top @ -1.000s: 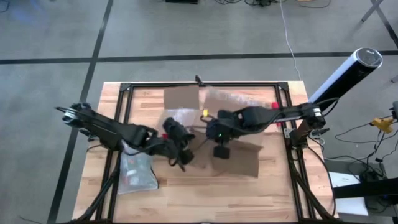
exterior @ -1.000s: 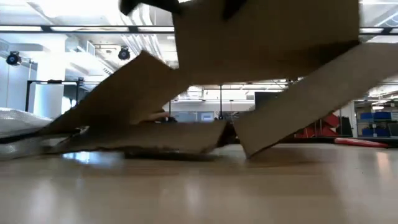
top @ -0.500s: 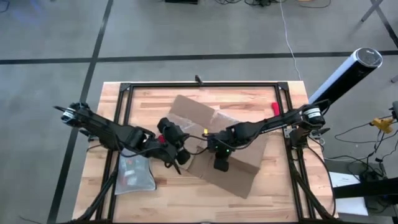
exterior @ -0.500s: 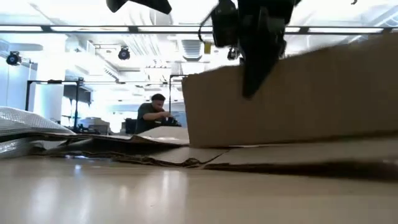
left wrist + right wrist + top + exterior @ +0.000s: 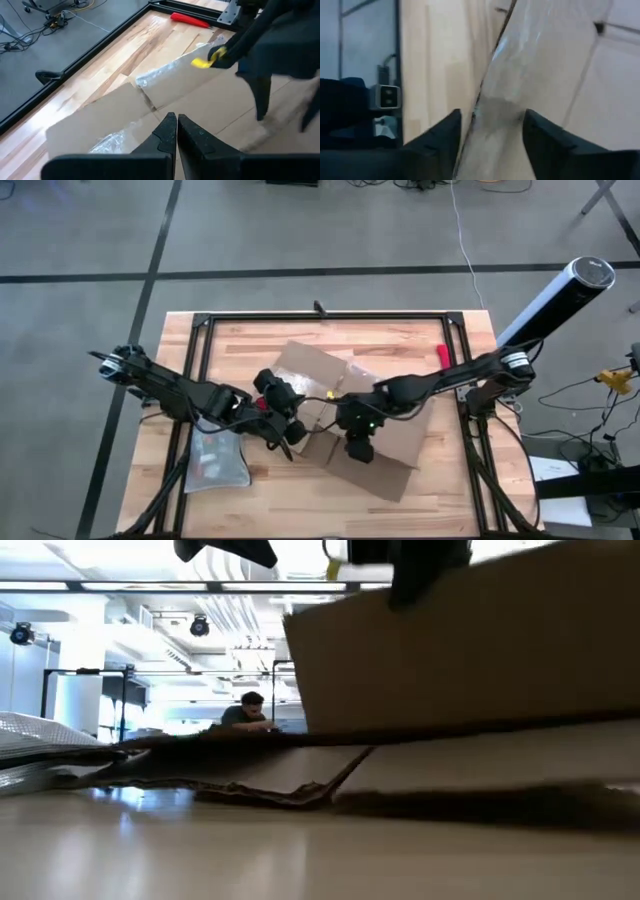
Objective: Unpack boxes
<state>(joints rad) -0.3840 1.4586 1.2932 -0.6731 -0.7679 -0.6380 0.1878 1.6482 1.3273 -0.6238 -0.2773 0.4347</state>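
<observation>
Bench: wooden, black frame along its edges.
Box: brown, mid-bench, flaps spread.
Left hand: clenched empty over a flap.
Right hand: fingers apart, above the box.
Pouch: near left edge.
Knife: far right edge.
</observation>
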